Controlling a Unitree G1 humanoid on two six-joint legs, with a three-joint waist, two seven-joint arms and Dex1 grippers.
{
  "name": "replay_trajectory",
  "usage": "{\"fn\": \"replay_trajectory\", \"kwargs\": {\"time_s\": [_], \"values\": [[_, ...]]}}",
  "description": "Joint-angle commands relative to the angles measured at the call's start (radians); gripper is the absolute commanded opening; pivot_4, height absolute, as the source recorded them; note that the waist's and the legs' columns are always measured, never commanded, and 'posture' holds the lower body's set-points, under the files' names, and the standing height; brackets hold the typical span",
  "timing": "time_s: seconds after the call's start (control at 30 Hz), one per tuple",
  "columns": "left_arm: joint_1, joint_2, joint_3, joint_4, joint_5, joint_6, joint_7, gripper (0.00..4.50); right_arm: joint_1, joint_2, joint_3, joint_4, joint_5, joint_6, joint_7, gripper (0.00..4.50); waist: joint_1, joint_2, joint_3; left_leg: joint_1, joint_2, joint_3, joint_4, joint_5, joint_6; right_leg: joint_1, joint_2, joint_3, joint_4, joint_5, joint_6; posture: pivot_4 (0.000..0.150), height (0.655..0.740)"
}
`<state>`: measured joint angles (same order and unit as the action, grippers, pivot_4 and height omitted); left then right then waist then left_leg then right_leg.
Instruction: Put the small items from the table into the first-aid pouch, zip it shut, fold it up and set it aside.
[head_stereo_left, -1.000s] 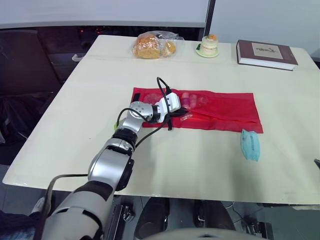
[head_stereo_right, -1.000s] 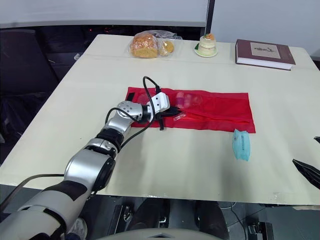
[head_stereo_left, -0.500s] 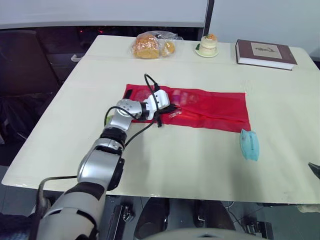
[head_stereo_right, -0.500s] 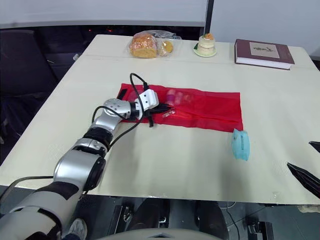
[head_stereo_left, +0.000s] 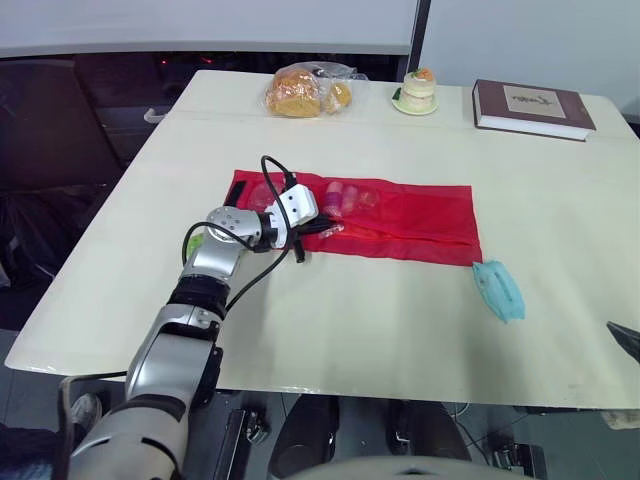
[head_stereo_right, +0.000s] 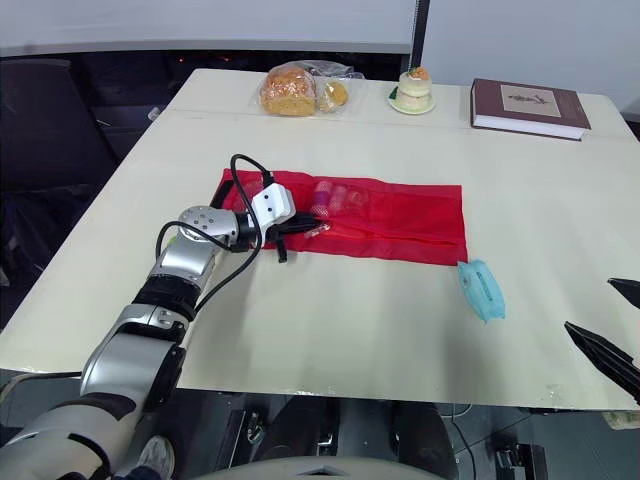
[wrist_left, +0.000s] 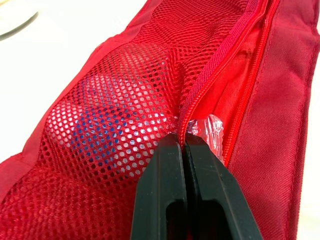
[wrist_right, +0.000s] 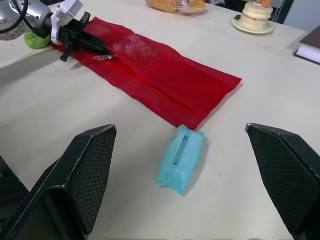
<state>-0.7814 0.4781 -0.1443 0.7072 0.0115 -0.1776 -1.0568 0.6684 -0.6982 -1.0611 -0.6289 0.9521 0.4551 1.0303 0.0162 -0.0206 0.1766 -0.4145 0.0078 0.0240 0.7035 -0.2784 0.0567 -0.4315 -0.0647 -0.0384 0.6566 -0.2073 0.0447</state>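
Observation:
A red first-aid pouch (head_stereo_left: 400, 215) lies flat mid-table, its mesh pocket holding pink and blue small items (head_stereo_left: 345, 195). My left gripper (wrist_left: 182, 142) is shut on the pouch's zipper, on one edge of the open slit. A bit of clear plastic wrap (wrist_left: 212, 132) pokes out beside the fingertips. A teal packet (head_stereo_left: 498, 290) lies on the table off the pouch's right end. My right gripper (head_stereo_right: 615, 325) hovers at the table's near right edge, open wide and empty, well to the right of the teal packet (wrist_right: 181, 157).
At the far edge sit a bagged loaf of bread (head_stereo_left: 305, 90), a small cake on a plate (head_stereo_left: 418, 90) and a brown book (head_stereo_left: 533, 108). A small green object (wrist_right: 36, 40) lies by my left wrist. Bare tabletop (head_stereo_left: 380, 320) spreads in front of the pouch.
The left gripper has pulled leftward and the whole pouch has slid left with it. The teal packet has turned slightly. The right gripper has barely moved.

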Motion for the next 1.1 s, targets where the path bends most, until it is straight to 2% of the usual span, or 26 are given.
{"fn": "replay_trajectory", "kwargs": {"time_s": [0.03,0.1,0.23,0.33,0.53,0.7,0.87,1.0,1.1], "values": [[-0.007,0.022,0.020,-0.063,-0.036,0.042,-0.035,0.62,-0.027,0.007,0.011,-0.008,-0.012,-0.031,-0.032,4.50,0.000,0.000,0.000,0.000,0.000,0.000,0.000,0.000,0.000,0.000,0.000,0.000,0.000,0.000,0.000,0.150,0.7289],[-0.006,0.032,0.016,-0.082,-0.042,0.057,-0.057,1.17,-0.043,0.012,0.024,-0.012,-0.034,-0.036,-0.064,4.50,0.000,0.000,0.000,0.000,0.000,0.000,0.000,0.000,0.000,0.000,0.000,0.000,0.000,0.000,0.000,0.150,0.7289],[-0.016,0.052,0.001,-0.149,-0.061,0.051,-0.140,3.09,-0.047,0.023,0.049,-0.028,-0.058,-0.034,-0.105,4.50,0.001,0.000,0.000,0.000,0.000,0.000,0.000,0.000,0.000,0.000,0.000,0.000,0.000,0.000,0.000,0.150,0.7289],[-0.049,0.020,0.004,-0.212,-0.109,0.071,-0.180,4.47,-0.050,0.029,0.075,-0.042,-0.113,-0.044,-0.155,4.50,0.005,0.000,0.000,0.000,-0.001,0.000,0.000,0.000,0.000,0.000,0.000,0.000,0.000,0.000,0.000,0.150,0.7289],[-0.137,-0.078,-0.065,-0.134,-0.047,0.005,-0.146,4.47,-0.052,0.068,0.126,-0.081,-0.138,-0.043,-0.219,4.50,0.015,0.000,0.000,0.000,-0.002,0.001,0.001,0.000,0.000,0.000,0.000,0.001,0.000,0.000,0.000,0.150,0.7289],[-0.251,-0.239,-0.127,0.092,0.042,-0.088,-0.032,4.47,-0.029,0.123,0.177,-0.153,-0.149,-0.049,-0.268,4.50,0.020,0.001,0.000,0.000,-0.002,0.000,0.001,0.000,0.000,0.000,0.001,0.001,0.001,0.000,0.000,0.150,0.7289],[-0.340,-0.347,-0.151,0.307,0.107,-0.139,0.056,4.47,-0.007,0.169,0.242,-0.236,-0.209,-0.058,-0.341,4.50,0.019,0.000,0.000,0.000,-0.002,0.000,0.001,0.000,0.001,0.000,0.001,0.001,0.000,0.000,0.000,0.150,0.7289],[-0.383,-0.385,-0.183,0.420,0.176,-0.178,0.120,4.47,0.000,0.203,0.304,-0.302,-0.248,-0.070,-0.392,4.50,0.017,0.000,0.000,0.000,-0.002,0.000,0.001,0.000,0.000,0.000,0.002,0.001,0.000,0.000,0.001,0.150,0.7289],[-0.402,-0.401,-0.188,0.473,0.199,-0.178,0.152,4.47,0.008,0.226,0.340,-0.368,-0.200,-0.101,-0.380,4.50,0.019,0.000,0.000,0.000,-0.002,0.000,0.001,0.000,0.000,0.000,0.002,0.000,0.001,0.000,0.001,0.150,0.7289]]}}
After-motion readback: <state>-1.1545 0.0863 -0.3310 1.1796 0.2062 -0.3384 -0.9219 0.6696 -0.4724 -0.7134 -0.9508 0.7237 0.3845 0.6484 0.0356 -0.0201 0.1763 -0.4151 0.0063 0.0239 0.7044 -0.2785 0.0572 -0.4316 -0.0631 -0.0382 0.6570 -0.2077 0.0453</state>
